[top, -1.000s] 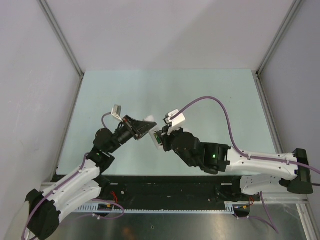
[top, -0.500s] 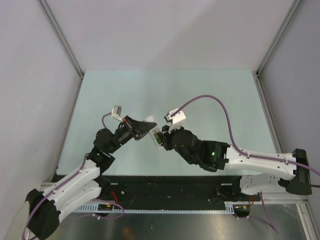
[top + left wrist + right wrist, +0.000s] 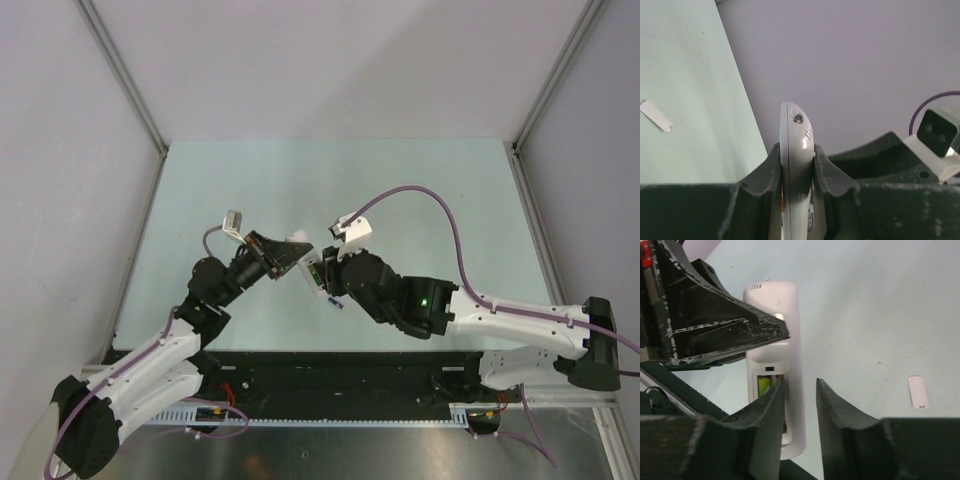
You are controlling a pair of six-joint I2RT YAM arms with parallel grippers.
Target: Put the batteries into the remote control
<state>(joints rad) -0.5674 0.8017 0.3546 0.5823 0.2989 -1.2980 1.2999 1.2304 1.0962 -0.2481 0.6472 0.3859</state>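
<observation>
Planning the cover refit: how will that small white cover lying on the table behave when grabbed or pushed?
The cover lies flat and looks very thin, so fingers would probably struggle to get under its edge. It looks light, so a nudge would likely slide it across the smooth table. Being flat, it should not roll.

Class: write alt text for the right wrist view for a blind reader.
The left gripper holds the white remote control, its back recess showing a green battery. The right gripper, open, hovers at the recess; a small white cover lies on the table.
</observation>
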